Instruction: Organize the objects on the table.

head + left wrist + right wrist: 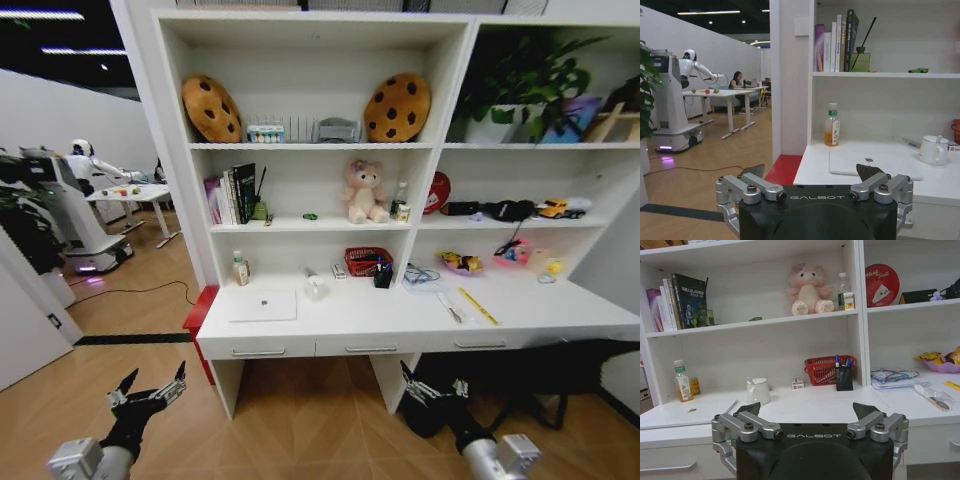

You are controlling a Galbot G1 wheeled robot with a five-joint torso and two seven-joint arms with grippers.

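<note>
The white table (380, 322) carries a shut silver laptop (262, 305) at its left end, also in the left wrist view (870, 162) and the right wrist view (685, 412). A tiny green toy car (310, 216) sits on the shelf above (917, 70) (756, 318). Blue pens stand in a black holder (383, 274) (844, 375) by a red basket (822, 370). My left gripper (150, 388) (811, 172) and right gripper (432, 385) (807, 410) are held up in front of the table, well above its top, both open and holding nothing.
A white mug (758, 390) and a drink bottle (831, 125) stand behind the laptop. To the right lie a yellow ruler (478, 306), papers (892, 377) and a purple bowl (460, 263). A pink plush bear (364, 192) sits on the shelf. Another robot (85, 215) stands far left.
</note>
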